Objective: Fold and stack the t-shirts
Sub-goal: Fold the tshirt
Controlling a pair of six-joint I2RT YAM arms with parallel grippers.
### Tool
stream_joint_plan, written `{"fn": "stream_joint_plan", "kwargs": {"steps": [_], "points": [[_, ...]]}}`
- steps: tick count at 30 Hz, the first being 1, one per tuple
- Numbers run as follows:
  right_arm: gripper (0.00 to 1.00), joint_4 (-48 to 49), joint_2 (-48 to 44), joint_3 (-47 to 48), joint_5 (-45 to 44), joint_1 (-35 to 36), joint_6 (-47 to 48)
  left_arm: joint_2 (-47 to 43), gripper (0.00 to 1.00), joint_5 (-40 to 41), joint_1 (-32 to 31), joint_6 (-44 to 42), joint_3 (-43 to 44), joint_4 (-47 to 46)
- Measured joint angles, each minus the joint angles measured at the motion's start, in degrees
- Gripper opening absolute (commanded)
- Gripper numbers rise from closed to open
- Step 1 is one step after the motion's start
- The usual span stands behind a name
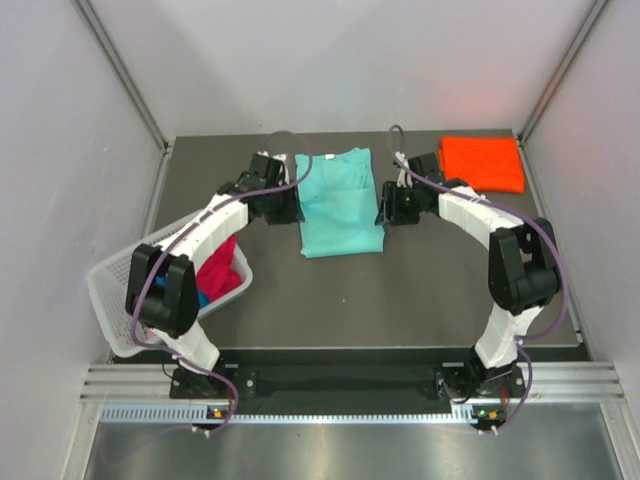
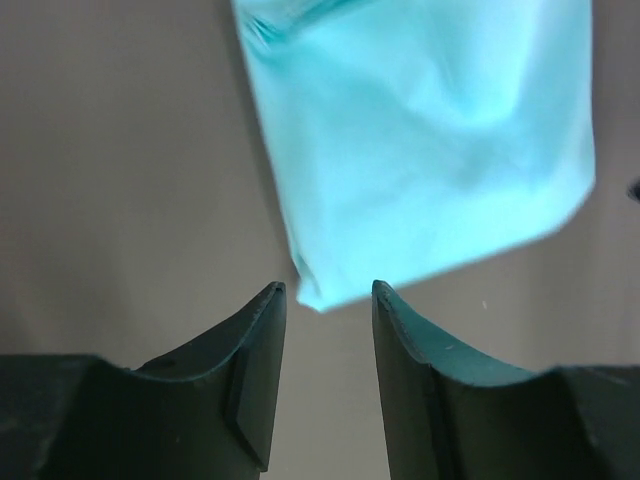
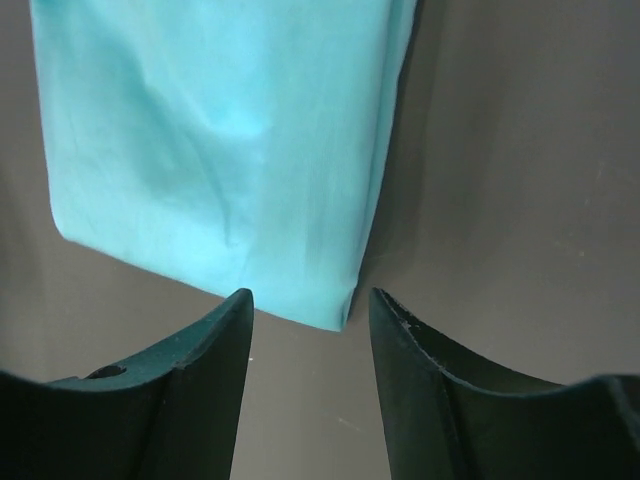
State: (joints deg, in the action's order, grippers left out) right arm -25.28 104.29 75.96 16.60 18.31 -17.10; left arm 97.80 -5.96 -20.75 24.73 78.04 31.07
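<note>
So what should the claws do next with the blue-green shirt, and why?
Probably slide both forward and pinch the corners of the teal shirt for another fold. The left claw and right claw are open, each with a corner just ahead, and the shirt lies in a broad rectangle.

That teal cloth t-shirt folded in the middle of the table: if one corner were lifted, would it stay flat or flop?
Probably flop: the teal cloth t-shirt shows soft wrinkles and rounded folded edges, so it would likely drape and unfold. It looks thin, so likely light. Pushed across the dark table, it would probably bunch rather than slide whole.
</note>
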Motion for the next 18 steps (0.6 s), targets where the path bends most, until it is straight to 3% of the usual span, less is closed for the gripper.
{"fn": "stream_joint_plan", "kwargs": {"steps": [9, 18], "points": [[0.49, 3.02, -1.36, -7.54, 5.92, -0.07, 1.66, -1.77, 0.45, -7.28, -2.19, 0.57, -13.64, -4.35], [0.44, 7.48, 0.94, -9.64, 8.52, -0.07, 2.29, 1.86, 0.44, -8.85, -2.27, 0.61, -15.19, -8.61]]}}
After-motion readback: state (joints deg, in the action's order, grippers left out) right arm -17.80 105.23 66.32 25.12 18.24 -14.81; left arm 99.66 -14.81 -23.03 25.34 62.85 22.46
